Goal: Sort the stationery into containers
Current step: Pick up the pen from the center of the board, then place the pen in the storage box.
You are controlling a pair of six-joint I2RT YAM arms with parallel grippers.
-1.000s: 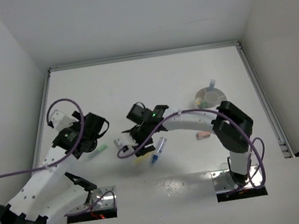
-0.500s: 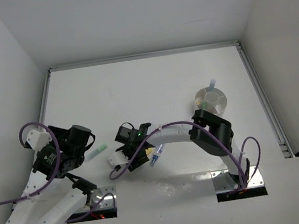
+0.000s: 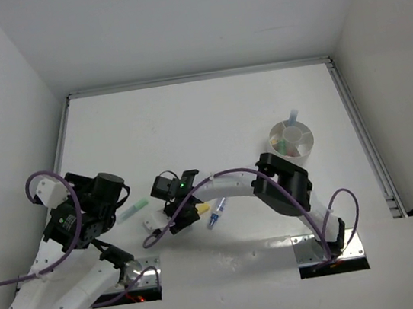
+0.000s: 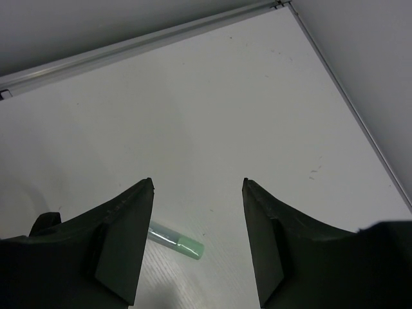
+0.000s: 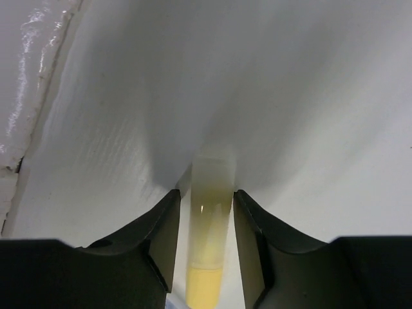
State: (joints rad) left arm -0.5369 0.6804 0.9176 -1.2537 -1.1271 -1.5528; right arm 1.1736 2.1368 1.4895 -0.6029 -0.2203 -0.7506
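My right gripper (image 3: 186, 213) is low at the table's middle, its jaws closing around a yellow highlighter (image 3: 200, 209). In the right wrist view the highlighter (image 5: 211, 219) runs lengthwise between the fingers of the gripper (image 5: 206, 191). A blue pen (image 3: 214, 217) lies just right of it. My left gripper (image 3: 84, 188) is open and empty. A green pen (image 3: 134, 208) lies beside it and shows by the left finger in the left wrist view (image 4: 177, 241). The round white divided bowl (image 3: 305, 148) stands at the right, holding a bluish pen and a green item.
Square metal plates (image 3: 151, 267) (image 3: 305, 245) hold the arm bases at the near edge. The right arm's elbow (image 3: 281, 182) arches over the table between highlighter and bowl. White walls and a rail (image 3: 362, 133) bound the table.
My right gripper moved left and nearer, down around the yellow highlighter. My left arm drew back to the left, leaving the green pen on the table; it has barely moved in the last half second.
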